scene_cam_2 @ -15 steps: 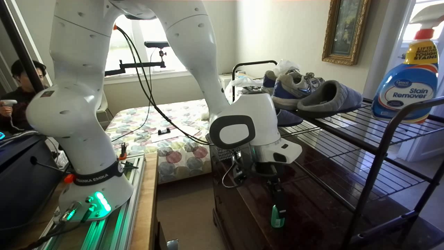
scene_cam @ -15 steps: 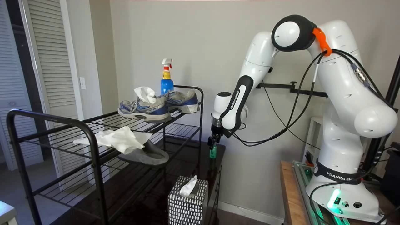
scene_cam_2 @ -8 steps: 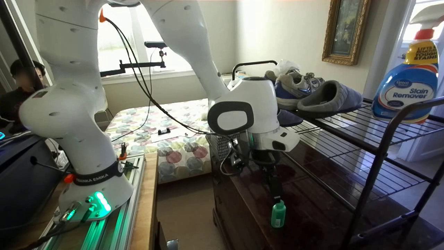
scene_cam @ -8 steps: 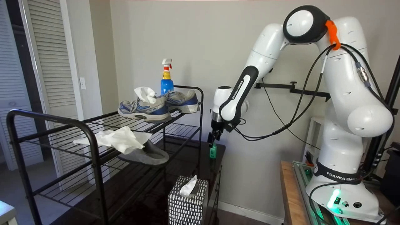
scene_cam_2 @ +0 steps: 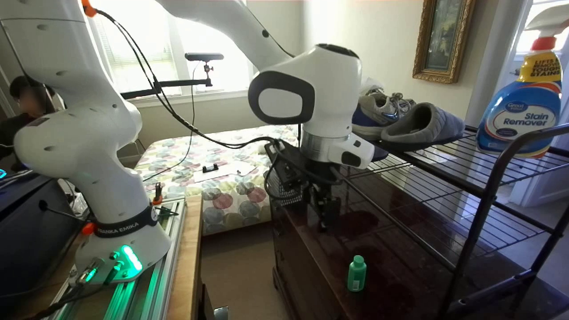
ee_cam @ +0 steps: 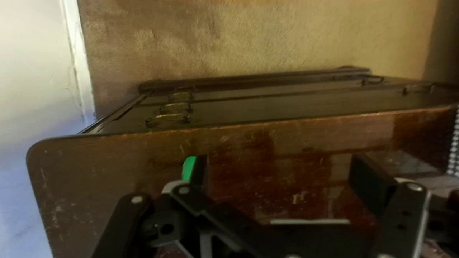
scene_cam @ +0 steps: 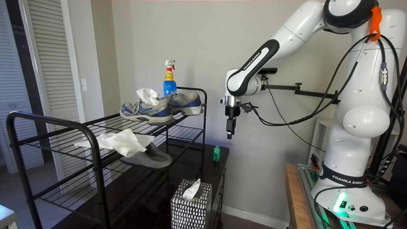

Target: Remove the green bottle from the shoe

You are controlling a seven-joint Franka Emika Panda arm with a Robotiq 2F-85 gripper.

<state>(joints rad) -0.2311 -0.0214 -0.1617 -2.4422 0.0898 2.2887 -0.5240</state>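
Note:
A small green bottle stands upright on the dark dresser top, in both exterior views (scene_cam: 217, 154) (scene_cam_2: 357, 274). In the wrist view a sliver of the green bottle (ee_cam: 188, 168) shows behind the left finger, which hides the remainder. My gripper (scene_cam: 230, 136) is above the dresser, higher than the bottle and apart from it. It is open with nothing between its fingers in the wrist view (ee_cam: 281, 170). Grey and blue sneakers (scene_cam: 149, 111) sit on the rack's upper shelf, with white tissue in one. A grey slipper (scene_cam_2: 422, 126) is beside them.
The black wire shoe rack (scene_cam: 205, 127) stands on the dresser (scene_cam_2: 320, 266), close to the bottle. A blue stain remover spray bottle (scene_cam_2: 520, 106) stands on it. Another slipper (scene_cam: 149, 157) and white tissue (scene_cam: 127, 143) lie lower. A patterned tissue box (scene_cam: 191, 205) stands nearer.
My gripper was down at the bottle's top a second ago. It has risen off it and pulled back toward the robot's base. The bottle has stayed standing in place.

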